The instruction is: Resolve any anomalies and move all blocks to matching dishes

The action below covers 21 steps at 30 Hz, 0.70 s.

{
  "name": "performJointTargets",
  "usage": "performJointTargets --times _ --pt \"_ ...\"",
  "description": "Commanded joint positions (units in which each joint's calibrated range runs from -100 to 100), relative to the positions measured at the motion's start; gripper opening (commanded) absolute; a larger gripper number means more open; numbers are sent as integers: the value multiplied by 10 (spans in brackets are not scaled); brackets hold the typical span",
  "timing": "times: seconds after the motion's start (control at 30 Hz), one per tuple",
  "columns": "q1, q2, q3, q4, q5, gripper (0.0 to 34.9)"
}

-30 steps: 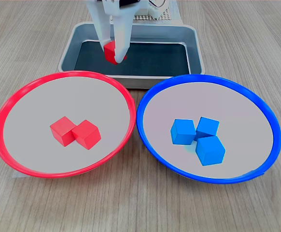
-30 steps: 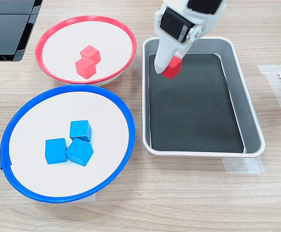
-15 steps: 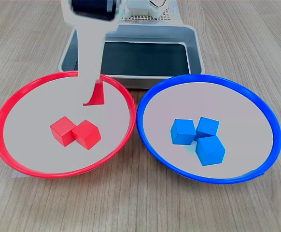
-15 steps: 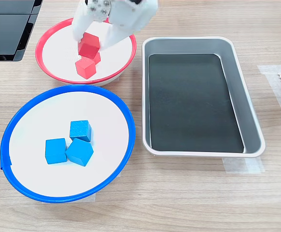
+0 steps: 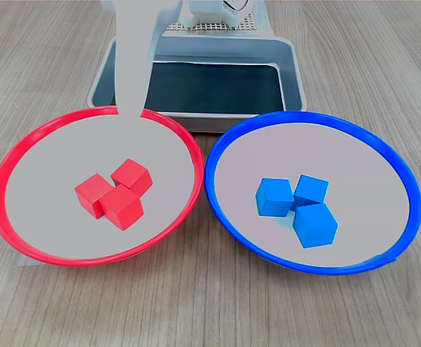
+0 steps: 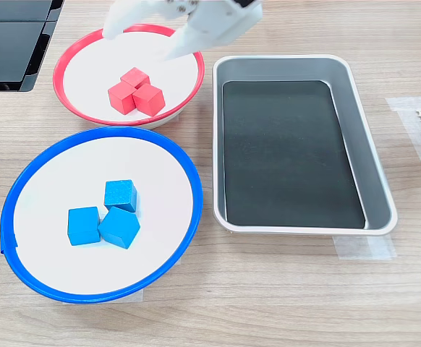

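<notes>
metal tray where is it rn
In the second exterior view the metal tray sits on the right, beside the red-rimmed dish and the blue-rimmed dish, holding no blocks.

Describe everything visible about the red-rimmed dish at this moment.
The red-rimmed dish is a large, round, shallow dish with a glossy red rim and a pale grey inside, standing level on the wooden table. It sits beside the blue-rimmed dish and in front of the metal tray in the first exterior view. Three red blocks lie clustered and touching near its centre. The open gripper hangs over its far edge, touching nothing in the dish.
</notes>
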Motion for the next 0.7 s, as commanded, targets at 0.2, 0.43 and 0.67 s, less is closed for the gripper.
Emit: performJointTargets --times 0.2,0.43,0.67 --pt "-73 -567 414 -62 -83 1" --pt "-96 -845 631 86 -77 1" --pt "-89 -908 665 178 -80 1"
